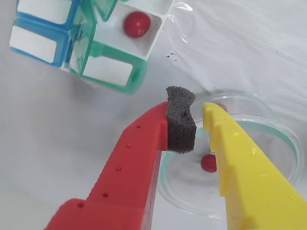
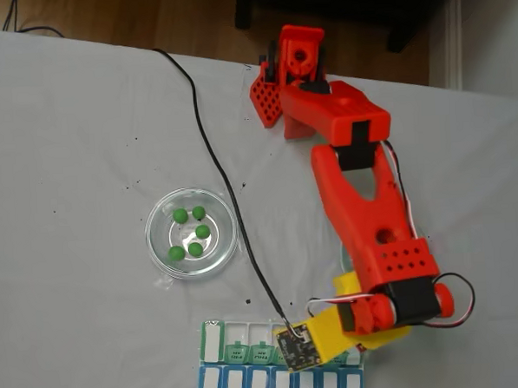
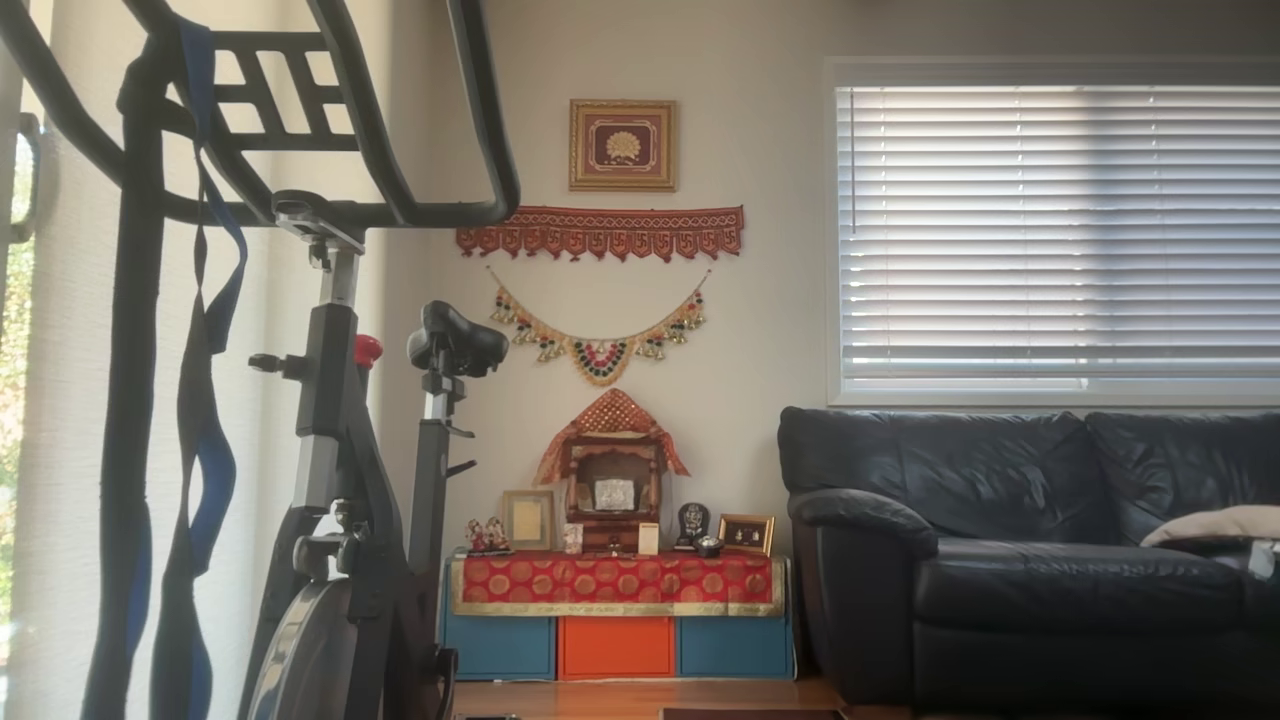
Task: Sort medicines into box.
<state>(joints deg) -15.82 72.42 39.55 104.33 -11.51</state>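
Note:
In the wrist view my gripper [image 1: 198, 116] hangs over a clear glass dish [image 1: 283, 143]. Its red finger [image 1: 139, 163] carries a dark foam pad [image 1: 181, 120]; the yellow finger [image 1: 244, 167] stands a narrow gap away, with nothing between them. One dark red medicine [image 1: 208, 163] lies in the dish below, and another [image 1: 221, 106] peeks out behind the yellow tip. The box [image 1: 128, 87] is at the upper left with green lids raised, and a dark red medicine [image 1: 136, 24] lies in an open white compartment. In the fixed view, several green medicines [image 2: 195, 249] sit in a second dish [image 2: 158, 251].
A blue-framed row of white lids [image 1: 53, 52] lies against the box; the fixed view has it along the bottom edge [image 2: 278, 386] below the green row [image 2: 241, 344]. The red arm [image 2: 364, 214] reaches down from its base at the top. A black cable [image 2: 214, 162] crosses the white cloth.

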